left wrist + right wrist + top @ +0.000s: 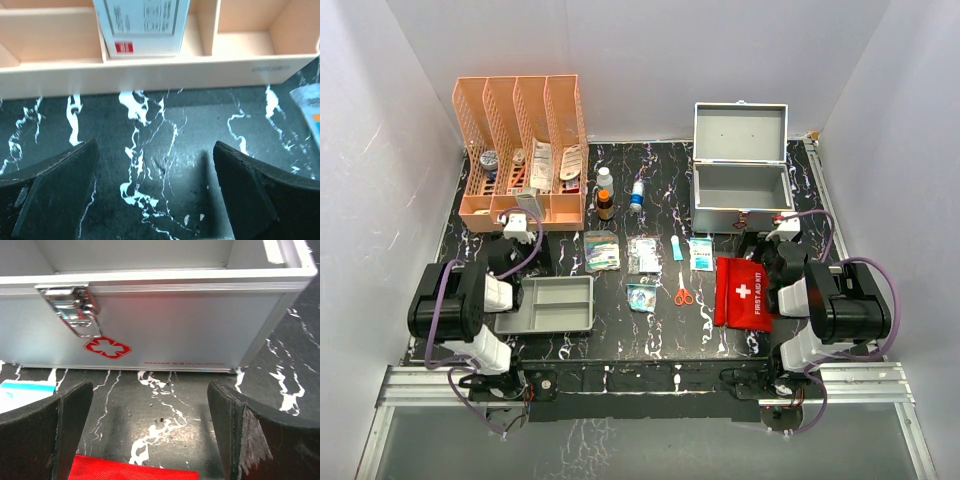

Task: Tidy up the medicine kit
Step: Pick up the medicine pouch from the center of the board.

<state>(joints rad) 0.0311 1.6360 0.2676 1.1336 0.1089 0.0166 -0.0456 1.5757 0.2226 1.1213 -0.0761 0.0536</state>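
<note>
Counter (650, 335): black marbled top, with both arm bases at its near edge.
Medicine kit (740, 216): far right of the counter, lid raised upright at the back, inside looks bare; its long axis runs left to right.
Orange rack (525, 150): far left, well apart from the kit.
Grey tray (548, 322): near left, beside the left arm.
Red pouch (743, 292): lies just left of the right arm, on the near side of the kit.
Key relation: the kit's front wall (175, 325) stands straight ahead of the right pincer (149, 390), latch to its left; judged the nearer arm by far.
Right pincer: spread wide, gripping nothing, above bare counter just short of the kit.
Left pincer (156, 147): spread wide, empty, facing the rack and a white box (142, 25) in it.
Scissors (683, 294): mid-counter among small packets.
</note>
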